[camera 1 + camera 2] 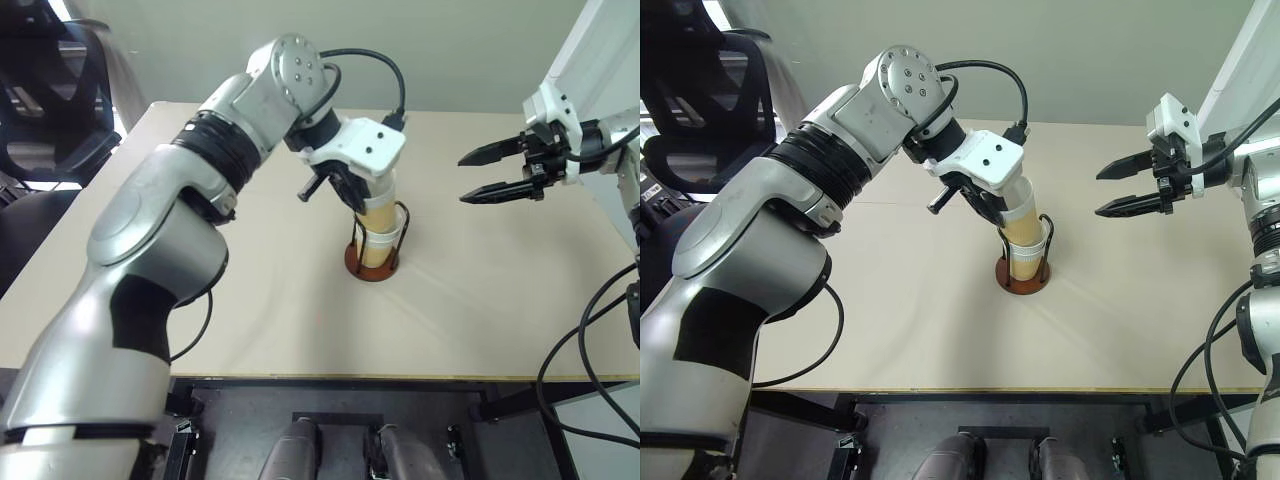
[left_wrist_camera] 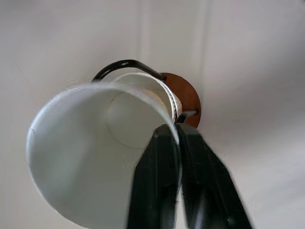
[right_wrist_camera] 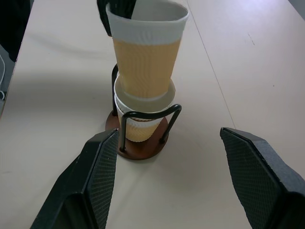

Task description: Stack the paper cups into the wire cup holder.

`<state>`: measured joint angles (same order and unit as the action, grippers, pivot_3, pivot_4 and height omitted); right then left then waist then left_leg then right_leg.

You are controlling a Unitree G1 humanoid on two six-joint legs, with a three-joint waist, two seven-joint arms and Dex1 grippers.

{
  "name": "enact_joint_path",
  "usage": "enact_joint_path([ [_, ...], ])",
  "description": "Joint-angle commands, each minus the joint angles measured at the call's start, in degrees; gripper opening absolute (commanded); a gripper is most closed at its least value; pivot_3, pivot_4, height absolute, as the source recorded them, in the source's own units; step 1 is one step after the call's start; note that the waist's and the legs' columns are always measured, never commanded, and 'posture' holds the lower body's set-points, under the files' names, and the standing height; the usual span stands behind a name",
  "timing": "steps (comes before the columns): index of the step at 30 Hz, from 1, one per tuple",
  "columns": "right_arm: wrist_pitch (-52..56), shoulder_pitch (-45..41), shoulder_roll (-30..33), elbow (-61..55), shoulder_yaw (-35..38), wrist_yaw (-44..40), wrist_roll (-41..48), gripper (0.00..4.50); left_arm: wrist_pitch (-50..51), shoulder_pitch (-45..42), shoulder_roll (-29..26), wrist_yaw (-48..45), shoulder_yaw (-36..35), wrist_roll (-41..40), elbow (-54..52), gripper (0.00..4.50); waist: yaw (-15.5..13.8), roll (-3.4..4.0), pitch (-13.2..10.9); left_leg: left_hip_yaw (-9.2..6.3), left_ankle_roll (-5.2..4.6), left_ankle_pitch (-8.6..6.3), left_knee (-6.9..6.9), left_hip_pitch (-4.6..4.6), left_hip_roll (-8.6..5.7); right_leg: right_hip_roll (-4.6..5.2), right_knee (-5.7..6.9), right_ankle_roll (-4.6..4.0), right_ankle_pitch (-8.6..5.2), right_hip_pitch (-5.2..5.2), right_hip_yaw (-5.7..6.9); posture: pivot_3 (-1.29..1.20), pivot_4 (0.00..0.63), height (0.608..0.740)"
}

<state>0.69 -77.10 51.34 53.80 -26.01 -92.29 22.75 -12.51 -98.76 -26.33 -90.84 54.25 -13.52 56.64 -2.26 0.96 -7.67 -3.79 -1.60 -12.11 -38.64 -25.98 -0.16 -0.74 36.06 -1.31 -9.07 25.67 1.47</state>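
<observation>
Two paper cups point(image 3: 145, 67) are sitting partly nested in the wire cup holder point(image 3: 141, 138) mid-table. The left gripper point(image 2: 177, 138) is pinching the top cup's rim, one finger inside. The right gripper point(image 1: 492, 172) is hovering well apart, fingers spread wide and empty.

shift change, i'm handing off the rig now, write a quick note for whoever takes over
Left gripper: fingers straddling the rim of the top paper cup; whether they pinch it, cannot tell.
Right gripper: open, holding nothing, hovering to the right of the stack.
Wire cup holder: mid-table, with partly nested cups in it.
Done: top cup is partway into the stack, tilted.
Left: seat it straight and free the left fingers.
</observation>
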Motion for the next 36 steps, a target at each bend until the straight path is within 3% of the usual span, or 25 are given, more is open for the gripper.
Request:
enact_joint_path([
  [1, -0.4, -1.7, 0.9, -0.2, 1.7, -0.2, 0.0, 3.43, 1.2, -1.6, 0.0, -1.7, -1.5, -1.6, -0.2, 1.72, 0.0, 0.00, 0.0, 0.00, 0.00, 0.00, 0.00, 0.00, 0.00, 0.00, 0.00, 0.00, 0.00, 0.00, 0.00, 0.00, 0.150, 0.740],
  [6, -0.4, -1.7, 0.9, 0.0, 1.7, -0.2, -0.1, 3.43, 0.7, -1.5, 0.6, -1.7, -3.0, -1.4, 0.4, 3.50, 0.0, 0.00, 0.0, 0.00, 0.00, 0.00, 0.00, -0.01, 0.00, 0.00, -0.01, 0.00, 0.00, 0.00, 0.00, 0.00, 0.150, 0.740],
  [9, -0.8, -1.9, 0.4, 0.8, 2.1, -0.2, -0.8, 3.43, 2.3, -2.0, 2.1, -1.7, -8.8, -1.4, 2.8, 4.47, 0.0, 0.00, 0.0, 0.00, -0.01, 0.00, 0.00, -0.01, 0.00, 0.00, -0.03, 0.01, 0.00, 0.00, 0.00, 0.00, 0.150, 0.740],
  [13, -2.2, -3.1, -1.6, 4.0, 4.6, -0.2, -2.9, 3.43, 5.1, 0.5, 0.3, 1.4, -20.7, -1.4, 2.4, 4.47, 0.1, 0.00, 0.0, 0.00, -0.01, 0.00, 0.00, 0.01, 0.00, 0.00, -0.03, 0.01, 0.01, -0.01, 0.00, 0.00, 0.150, 0.740],
  [17, -4.7, -4.5, -4.1, 8.2, 8.6, 1.0, -6.8, 3.43, 15.6, 9.4, -8.8, 9.8, -33.2, -3.2, -8.9, 4.47, 1.2, 0.24, 0.1, 0.05, 0.04, 0.04, 0.20, 0.15, 0.01, -0.04, -0.02, -0.01, 0.00, 0.00, -0.03, 0.00, 0.150, 0.740],
  [24, -6.4, -6.3, -8.7, 14.6, 14.7, 11.3, -12.0, 3.43, 41.1, 41.2, -26.0, 31.9, -59.3, -9.3, -43.4, 4.47, 2.4, 0.30, 0.1, 0.03, 0.37, 0.33, 0.54, 0.40, 0.18, -0.18, -0.02, -0.30, 0.02, 0.01, -0.01, 0.00, 0.150, 0.740],
  [26, -6.6, -5.3, -9.8, 15.0, 15.3, 9.2, -13.0, 3.43, 45.6, 53.6, -27.4, 37.1, -70.2, -11.5, -52.6, 4.47, 2.6, 0.30, 0.1, 0.03, 0.40, 0.35, 0.59, 0.44, 0.16, -0.16, -0.04, -0.42, -0.01, 0.01, -0.02, 0.00, 0.150, 0.740],
  [28, -7.0, -4.8, -10.5, 15.2, 16.1, 7.2, -13.7, 3.43, 47.2, 61.5, -26.6, 41.1, -75.7, -12.0, -59.0, 4.47, 2.3, 0.25, 0.1, 0.06, 0.40, 0.33, 0.59, 0.52, 0.17, -0.16, 0.05, -0.54, -0.09, -0.06, -0.04, 0.00, 0.150, 0.740],
  [34, -9.5, -3.5, -11.8, 15.5, 16.6, 2.4, -17.0, 3.43, 53.0, 74.8, -24.8, 41.7, -83.9, -19.1, -66.6, 4.47, 0.9, 0.20, 0.1, 0.02, 0.41, 0.52, 0.50, 0.73, 0.05, 0.00, 0.43, -1.40, -0.37, -0.21, 0.00, 0.00, 0.150, 0.740],
  [36, -10.3, -3.1, -11.6, 15.6, 16.4, 1.0, -18.4, 3.43, 54.8, 76.5, -26.0, 39.4, -85.9, -22.3, -66.1, 4.47, 0.8, 0.19, 0.1, 0.02, 0.96, 0.50, 0.59, 0.85, 0.03, 0.02, 0.44, -1.66, -0.24, -0.26, -0.01, 0.00, 0.150, 0.740],
])
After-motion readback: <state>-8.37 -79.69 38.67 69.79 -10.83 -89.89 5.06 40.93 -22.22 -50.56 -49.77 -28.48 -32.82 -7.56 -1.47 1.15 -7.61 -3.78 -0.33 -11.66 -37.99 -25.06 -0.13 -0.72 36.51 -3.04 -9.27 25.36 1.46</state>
